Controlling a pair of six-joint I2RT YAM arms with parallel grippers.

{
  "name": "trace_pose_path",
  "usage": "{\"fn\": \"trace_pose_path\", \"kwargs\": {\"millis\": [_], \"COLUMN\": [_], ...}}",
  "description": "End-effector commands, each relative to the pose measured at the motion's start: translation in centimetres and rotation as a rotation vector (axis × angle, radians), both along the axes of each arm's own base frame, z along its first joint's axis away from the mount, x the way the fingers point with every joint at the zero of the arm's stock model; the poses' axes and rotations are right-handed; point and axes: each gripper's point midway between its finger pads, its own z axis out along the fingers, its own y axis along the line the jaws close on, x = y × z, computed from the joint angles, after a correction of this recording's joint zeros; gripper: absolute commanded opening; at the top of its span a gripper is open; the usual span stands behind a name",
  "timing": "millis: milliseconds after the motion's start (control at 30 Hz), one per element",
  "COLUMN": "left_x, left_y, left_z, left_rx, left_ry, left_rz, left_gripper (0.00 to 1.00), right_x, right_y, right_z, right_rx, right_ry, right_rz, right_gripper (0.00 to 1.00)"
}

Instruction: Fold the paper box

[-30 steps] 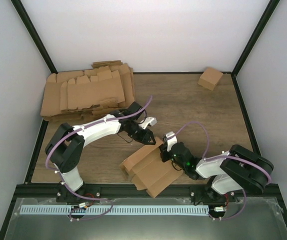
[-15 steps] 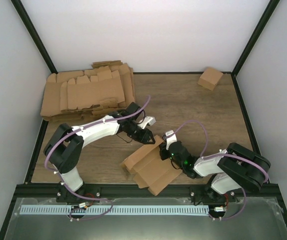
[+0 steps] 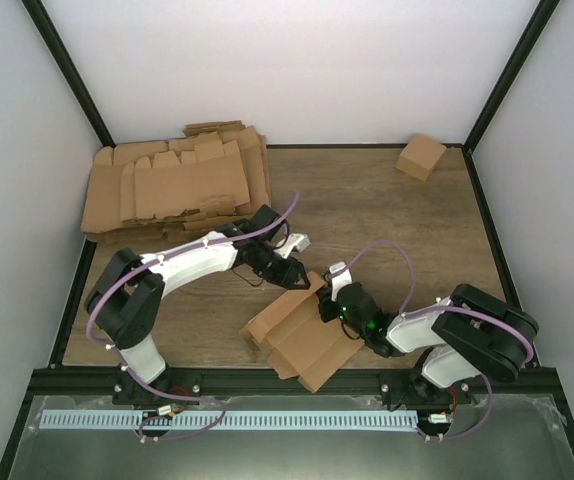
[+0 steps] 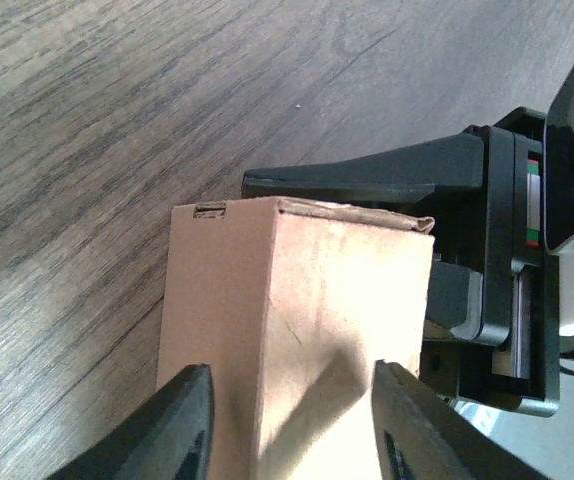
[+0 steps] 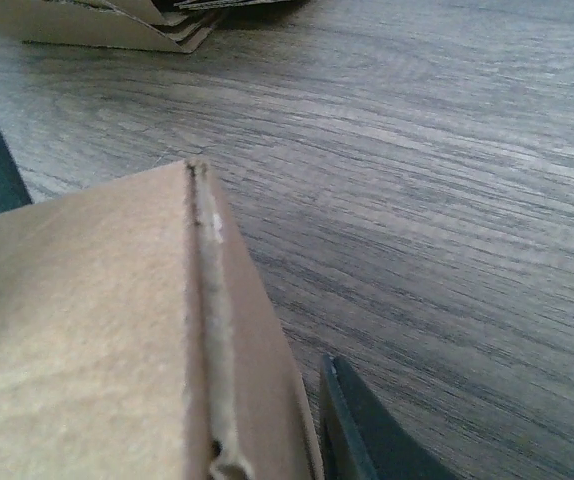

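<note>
The half-folded brown paper box (image 3: 302, 335) lies at the near middle of the table with its panels partly raised. My left gripper (image 3: 292, 272) is open at the box's far end. In the left wrist view, the left gripper (image 4: 292, 425) has its fingers spread over a raised panel of the box (image 4: 297, 320). My right gripper (image 3: 329, 302) is shut on the box's right wall. In the right wrist view, one dark finger (image 5: 367, 435) presses against the outside of the cardboard (image 5: 87, 330); the other finger is hidden behind it. The right gripper's black body (image 4: 487, 240) shows just past the panel.
A stack of flat unfolded cardboard blanks (image 3: 172, 185) lies at the back left, and its edge shows in the right wrist view (image 5: 117, 25). A small folded box (image 3: 421, 156) stands at the back right corner. Black frame rails border the table.
Both grippers and the box have barely moved. The left gripper stays open over the panel and the right stays on the box wall.
</note>
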Motion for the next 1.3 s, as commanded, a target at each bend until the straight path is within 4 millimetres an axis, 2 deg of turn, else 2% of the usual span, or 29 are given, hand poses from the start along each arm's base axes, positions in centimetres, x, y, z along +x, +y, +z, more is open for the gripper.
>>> {"fn": "trace_pose_path", "kwargs": {"millis": [0, 100, 233, 500, 700, 833, 1000, 1100, 1267], "left_x": [0.0, 0.8, 1.7, 3.7, 4.5, 3.9, 3.3, 2.5, 0.3], "left_y": [0.1, 0.4, 1.1, 4.4, 7.8, 9.6, 10.8, 11.2, 11.5], "left_z": [1.6, 3.2, 6.3, 12.2, 15.4, 17.4, 18.3, 20.4, 23.6], "left_rx": [-0.017, -0.011, -0.020, 0.004, 0.034, 0.002, -0.006, -0.041, -0.186], "left_ry": [-0.043, -0.104, -0.204, -0.437, -0.595, -0.665, -0.683, -0.660, -0.606], "left_rz": [0.002, 0.030, 0.074, 0.233, 0.370, 0.425, 0.461, 0.492, 0.525], "left_gripper": [0.48, 0.60, 0.68, 0.77, 0.82, 0.88, 0.90, 1.00, 1.00], "right_x": [0.6, 0.7, 0.9, 2.1, 4.1, 5.3, 6.2, 6.4, 6.8], "right_y": [0.2, 0.1, -0.1, -1.4, -2.2, -2.6, -3.6, -4.0, -5.5], "right_z": [0.8, 1.1, 1.5, 3.1, 3.8, 4.3, 5.0, 5.5, 7.2], "right_rx": [0.029, 0.030, 0.030, 0.030, -0.025, 0.001, 0.093, 0.150, 0.254], "right_ry": [-0.016, -0.023, -0.032, -0.068, -0.067, -0.031, 0.035, 0.075, 0.081], "right_rz": [-0.024, -0.038, -0.053, -0.158, -0.258, -0.285, -0.308, -0.323, -0.389], "right_gripper": [0.16, 0.10, 0.01, 0.01, 0.01, 0.01, 0.01, 0.01, 0.01]}}
